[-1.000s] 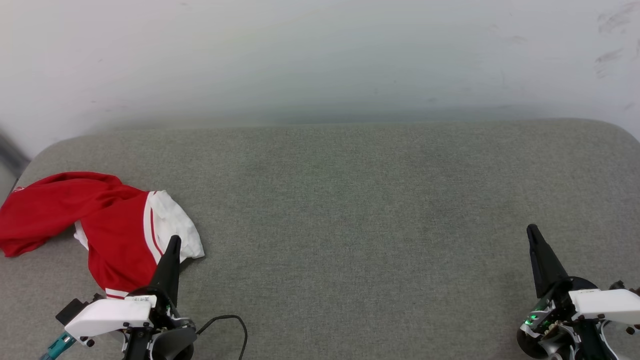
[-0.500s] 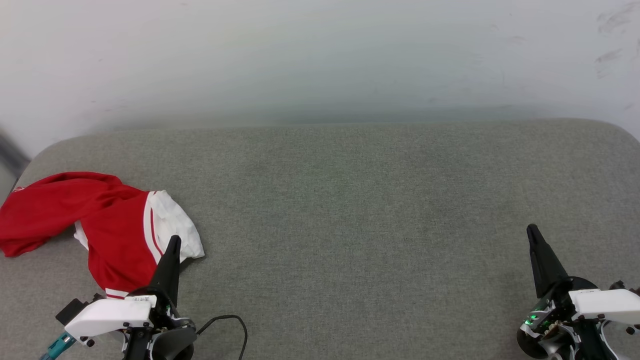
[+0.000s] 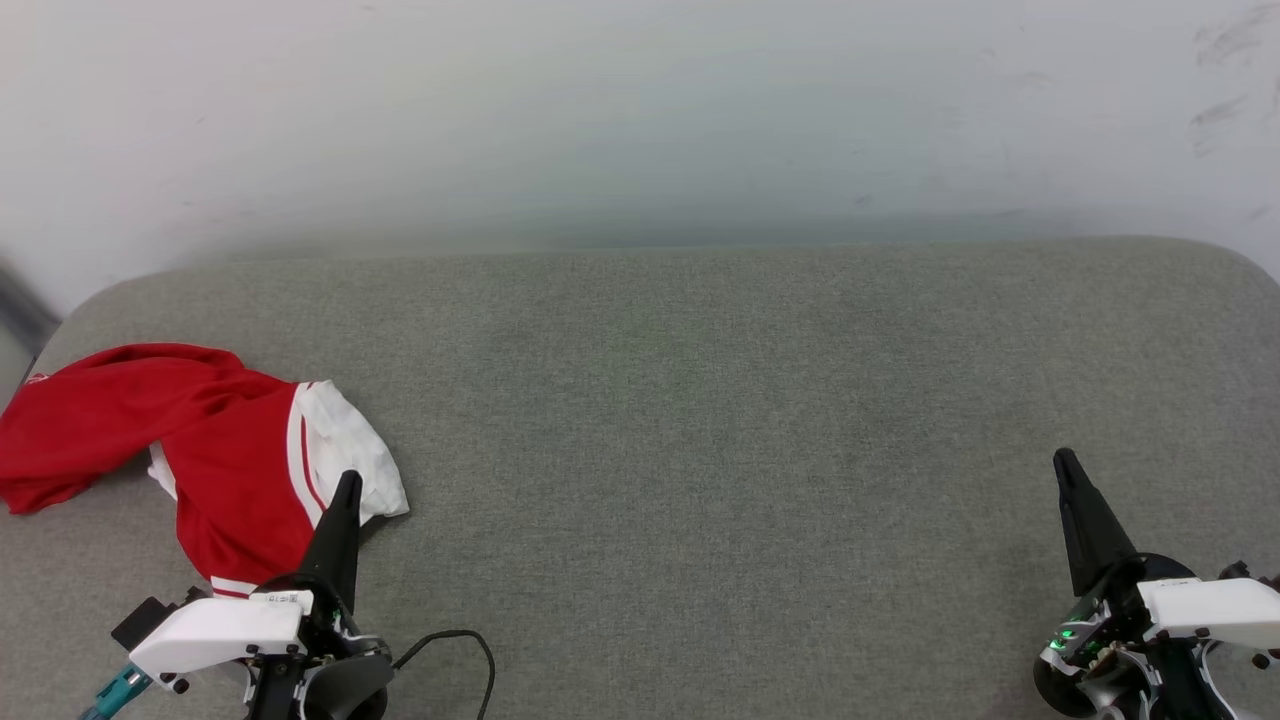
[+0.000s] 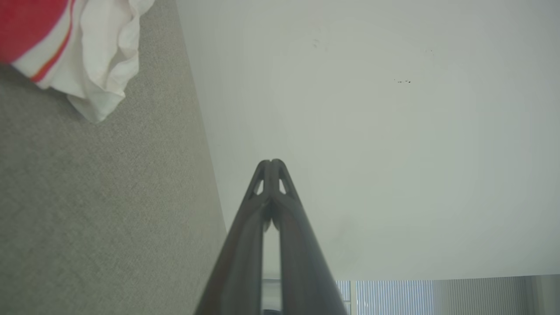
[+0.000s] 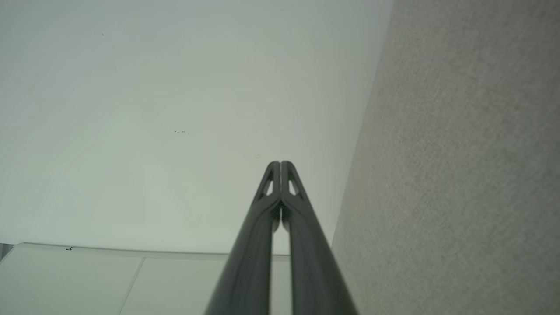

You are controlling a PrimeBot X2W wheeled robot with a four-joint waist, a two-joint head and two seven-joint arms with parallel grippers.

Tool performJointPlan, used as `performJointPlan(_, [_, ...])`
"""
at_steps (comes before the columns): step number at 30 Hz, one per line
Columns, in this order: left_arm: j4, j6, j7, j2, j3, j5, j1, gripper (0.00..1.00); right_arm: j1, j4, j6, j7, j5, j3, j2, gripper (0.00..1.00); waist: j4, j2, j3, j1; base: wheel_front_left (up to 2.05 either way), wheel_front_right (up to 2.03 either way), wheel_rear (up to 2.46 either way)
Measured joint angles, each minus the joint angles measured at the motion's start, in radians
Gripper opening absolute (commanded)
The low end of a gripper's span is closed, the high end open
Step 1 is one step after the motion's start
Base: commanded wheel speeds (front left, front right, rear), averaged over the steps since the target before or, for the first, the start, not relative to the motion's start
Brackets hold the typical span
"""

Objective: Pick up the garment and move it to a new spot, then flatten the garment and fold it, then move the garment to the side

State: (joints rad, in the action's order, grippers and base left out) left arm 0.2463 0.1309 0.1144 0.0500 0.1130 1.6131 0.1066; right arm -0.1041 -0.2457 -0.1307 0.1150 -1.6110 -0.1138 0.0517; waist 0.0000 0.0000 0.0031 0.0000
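Jaws on both grippers are pressed tip to tip and hold nothing: the left gripper (image 3: 346, 490) rises at the lower left of the head view, just beside the white sleeve (image 3: 345, 455) of the garment (image 3: 200, 440), while the right gripper (image 3: 1066, 468) stands well apart at the lower right. A wide grey upholstered surface (image 3: 700, 420) spreads beneath them, a pale wall (image 3: 640, 120) behind it. The garment lies crumpled near its left edge, and a thin black cable (image 3: 470, 637) loops beside the left wrist.
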Motion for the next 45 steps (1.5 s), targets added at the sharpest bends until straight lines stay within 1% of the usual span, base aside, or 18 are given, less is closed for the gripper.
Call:
performJointPlan(38, [0.0, 0.0, 0.0, 0.0, 0.0, 0.0, 0.0, 0.0, 0.0, 0.0, 0.0, 0.0, 0.0, 0.0, 0.0, 0.0, 0.0, 0.0, 0.0, 0.0, 0.0, 0.0, 0.0])
performJointPlan(39, [0.002, 0.0, 0.0, 0.0, 0.0, 0.0, -0.001, 1.0, 0.001, -0.002, 0.0, 0.0, 0.0, 0.0, 0.0, 1.0, 0.0, 0.0, 0.0, 0.0, 0.0, 0.0, 0.0])
performJointPlan(45, [0.041, 0.0, -0.01, -0.004, -0.01, 0.0, -0.04, 1.0, 0.046, -0.036, 0.0, -0.01, 0.004, 0.002, -0.001, 1.0, 0.0, 0.0, -0.001, 0.0, 0.0, 0.0, 0.0])
